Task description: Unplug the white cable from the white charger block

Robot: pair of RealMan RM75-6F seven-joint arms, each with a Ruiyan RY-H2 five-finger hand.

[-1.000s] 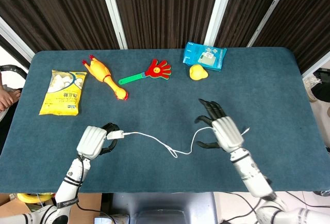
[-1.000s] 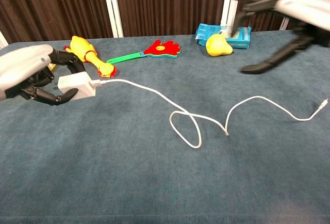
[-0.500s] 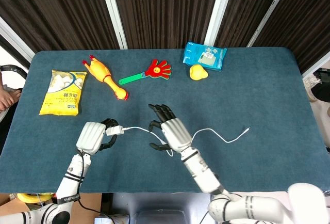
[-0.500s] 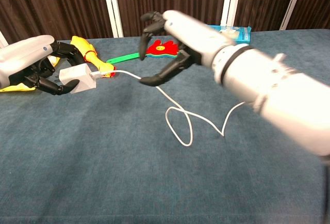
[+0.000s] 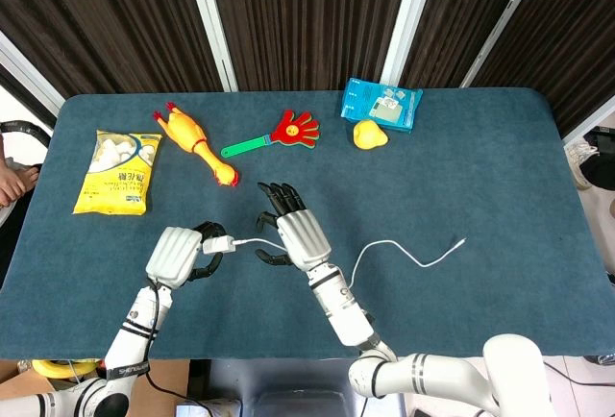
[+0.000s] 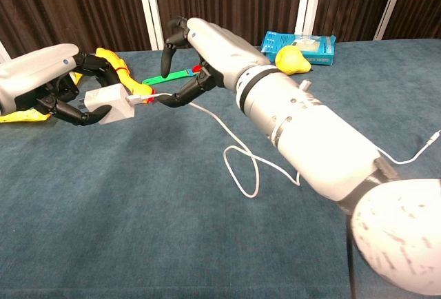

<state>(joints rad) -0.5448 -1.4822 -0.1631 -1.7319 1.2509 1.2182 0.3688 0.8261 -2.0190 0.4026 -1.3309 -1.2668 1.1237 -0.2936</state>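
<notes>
Our right hand [image 5: 291, 232] has slid further left since half a second ago, and now its open fingers [image 6: 173, 99] sit just beside the plug end of the white cable [image 5: 389, 246]. We cannot tell if they touch the cable yet. Our left hand [image 5: 176, 256] grips the white charger block [image 6: 112, 104] near our side of the table [image 5: 500, 206]. The cable is plugged into the block. From there it runs right across the table, makes a loop, and its loose end lies far off on the right.

Further back we see a yellow snack bag [image 5: 118, 171] on the left. Near it lies a rubber chicken [image 5: 193, 140], then a red hand clapper [image 5: 277, 134] with a green handle. At the far side a yellow pear toy [image 5: 367, 134] sits just beside a blue packet [image 5: 381, 104]
</notes>
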